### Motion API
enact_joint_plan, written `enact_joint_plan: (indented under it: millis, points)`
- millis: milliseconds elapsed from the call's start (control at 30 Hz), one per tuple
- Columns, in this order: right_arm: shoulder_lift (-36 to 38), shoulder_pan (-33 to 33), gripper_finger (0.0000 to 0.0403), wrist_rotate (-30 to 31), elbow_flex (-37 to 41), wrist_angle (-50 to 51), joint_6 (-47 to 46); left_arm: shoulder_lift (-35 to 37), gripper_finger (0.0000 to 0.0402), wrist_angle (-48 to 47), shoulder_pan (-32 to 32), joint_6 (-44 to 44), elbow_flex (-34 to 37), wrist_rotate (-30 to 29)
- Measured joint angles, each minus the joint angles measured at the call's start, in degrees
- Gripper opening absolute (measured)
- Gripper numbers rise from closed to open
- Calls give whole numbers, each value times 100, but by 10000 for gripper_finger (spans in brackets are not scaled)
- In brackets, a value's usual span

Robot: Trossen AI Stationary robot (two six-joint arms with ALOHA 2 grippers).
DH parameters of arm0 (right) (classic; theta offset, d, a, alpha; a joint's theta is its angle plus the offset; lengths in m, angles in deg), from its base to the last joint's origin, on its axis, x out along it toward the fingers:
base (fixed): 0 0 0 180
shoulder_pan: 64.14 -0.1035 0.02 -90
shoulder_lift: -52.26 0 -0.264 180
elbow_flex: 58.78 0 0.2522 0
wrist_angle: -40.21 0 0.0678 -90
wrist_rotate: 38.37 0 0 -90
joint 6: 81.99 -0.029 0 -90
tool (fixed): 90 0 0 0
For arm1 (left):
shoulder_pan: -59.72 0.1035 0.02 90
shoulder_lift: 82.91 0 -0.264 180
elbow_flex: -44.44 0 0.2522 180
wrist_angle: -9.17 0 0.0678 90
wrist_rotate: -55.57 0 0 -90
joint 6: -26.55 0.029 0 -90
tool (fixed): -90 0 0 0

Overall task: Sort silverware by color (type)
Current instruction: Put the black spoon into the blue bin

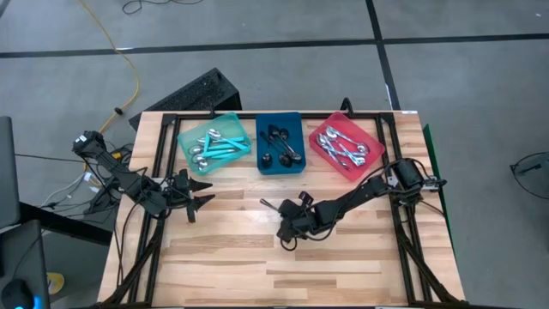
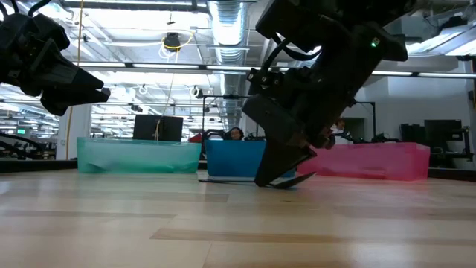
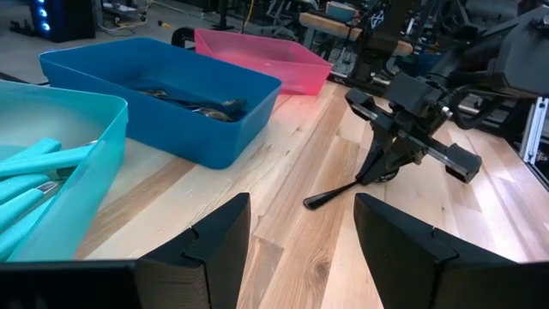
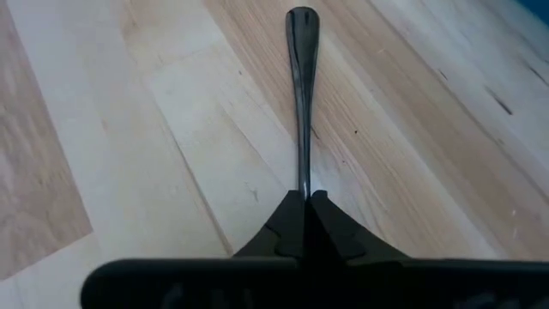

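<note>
Wooden table: right pincer clamps a black spoon (bowl hidden); left pincer gapes.

Bright, even overhead light w/ soft shadows, sharp pics.

Three trays stood in a row along the far side of the desk: the left tray, the middle tray and the right tray, each with spoons lying in it. In front of the middle tray, on the bare desk, lay a single spoon, with the right pincer closed on one end of it. The left pincer hung in front of the left tray, fingers apart, well left of the spoon.
</note>
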Motion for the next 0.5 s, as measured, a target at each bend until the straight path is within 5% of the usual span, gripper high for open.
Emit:
enact_joint_plan:
  millis: [500]
  points:
    - [709, -1, 24, -69, 18, 38, 144, -24, 194, 0, 0, 2, 0, -16]
